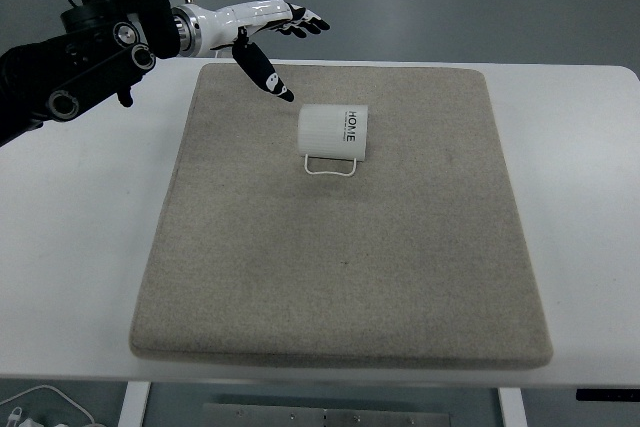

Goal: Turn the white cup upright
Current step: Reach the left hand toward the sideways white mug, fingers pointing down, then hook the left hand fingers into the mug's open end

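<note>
Since the cup (pixel 335 132) is lying on its side on the mat (pixel 340 277), the job hasn't really started yet as far as I can judge. It sits in the far half of the mat, a bit left of the middle, with its length running left-right across the picture. The thin wire-looking handle (pixel 331 166) pokes out toward the camera and seems to rest flat on the fabric, which is probably what stops the cup from rolling anywhere.

The left hand (pixel 272 39) is up at the far left corner of the mat, arm coming in from the left edge. Fingers are spread and straight, holding nothing, and the thumb hangs down toward the cup without touching it. My guess is it's lined up like that to come in from the cup's left end and wrap around the body. No right arm in the shot at all.

As for the cup itself: plain white, ribbed or faintly grooved sides, small dark print near the right end. I honestly can't tell which end is the mouth from this angle. The mat is a beige felt-type square lying on a white worktop (pixel 80 247), so decent grip under it when it tips up, I'd think.
</note>
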Available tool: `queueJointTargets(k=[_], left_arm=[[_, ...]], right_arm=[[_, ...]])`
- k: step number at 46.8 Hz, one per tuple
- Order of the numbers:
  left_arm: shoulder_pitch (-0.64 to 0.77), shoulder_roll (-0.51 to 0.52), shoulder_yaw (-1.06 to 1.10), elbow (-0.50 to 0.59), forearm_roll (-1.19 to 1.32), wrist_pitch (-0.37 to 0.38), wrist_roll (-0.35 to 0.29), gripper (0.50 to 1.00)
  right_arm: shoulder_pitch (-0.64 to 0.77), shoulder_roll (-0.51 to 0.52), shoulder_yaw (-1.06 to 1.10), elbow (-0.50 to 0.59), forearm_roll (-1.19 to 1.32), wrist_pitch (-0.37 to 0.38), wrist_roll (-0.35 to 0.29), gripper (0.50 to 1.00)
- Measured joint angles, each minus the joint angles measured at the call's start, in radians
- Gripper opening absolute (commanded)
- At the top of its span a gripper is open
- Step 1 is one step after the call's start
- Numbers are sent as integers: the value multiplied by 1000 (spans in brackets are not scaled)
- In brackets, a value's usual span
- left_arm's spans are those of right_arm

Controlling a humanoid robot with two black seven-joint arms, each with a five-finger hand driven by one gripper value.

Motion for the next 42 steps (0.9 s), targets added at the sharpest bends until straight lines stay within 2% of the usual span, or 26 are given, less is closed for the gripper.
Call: queueJointTargets(k=[6,10,42], left_arm=[[-24,-48,102,4,2,85,0,992],[-39,-66,158,4,2,115,0,992],[-12,-148,236,31,22,129,13,990]], right_arm=[[0,0,0,0,0,0,0,930],[0,0,0,0,0,0,0,930],[0,0,0,0,0,0,0,930]])
